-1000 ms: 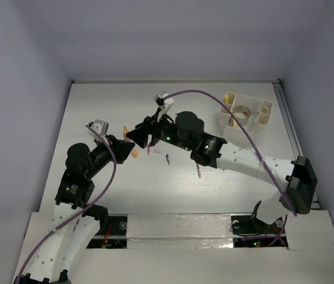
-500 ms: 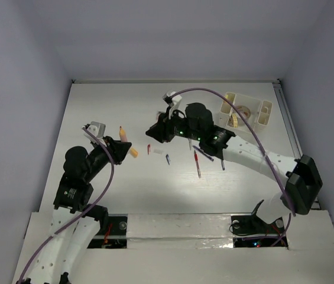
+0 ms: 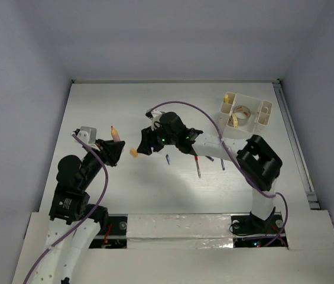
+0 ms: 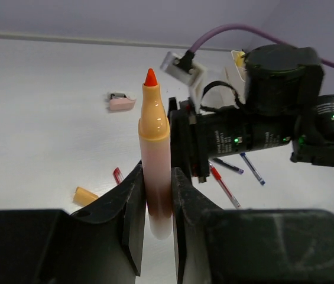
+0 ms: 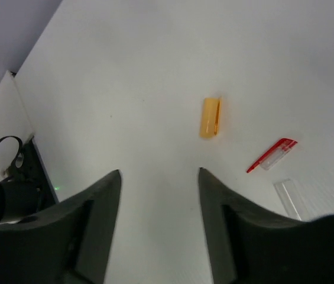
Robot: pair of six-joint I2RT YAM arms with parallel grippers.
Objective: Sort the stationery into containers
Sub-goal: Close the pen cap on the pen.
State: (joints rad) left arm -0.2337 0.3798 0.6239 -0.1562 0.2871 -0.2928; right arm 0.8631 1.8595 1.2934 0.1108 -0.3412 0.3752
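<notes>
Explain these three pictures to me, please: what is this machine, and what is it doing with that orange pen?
It is a robot with two jointed arms bolted to a white table. One picture looks down from above. The other two come from small cameras on the wrists, so each shows that arm's own two fingers.

The left end effector is shut on an orange marker, whose red tip is uncapped. The right end effector is open and holds nothing. An orange cap lies on the table just ahead of it.

A red cap, a red pen and a blue pen lie loose nearby. The cream organizer at the far right holds what looks like a tape roll.
</notes>
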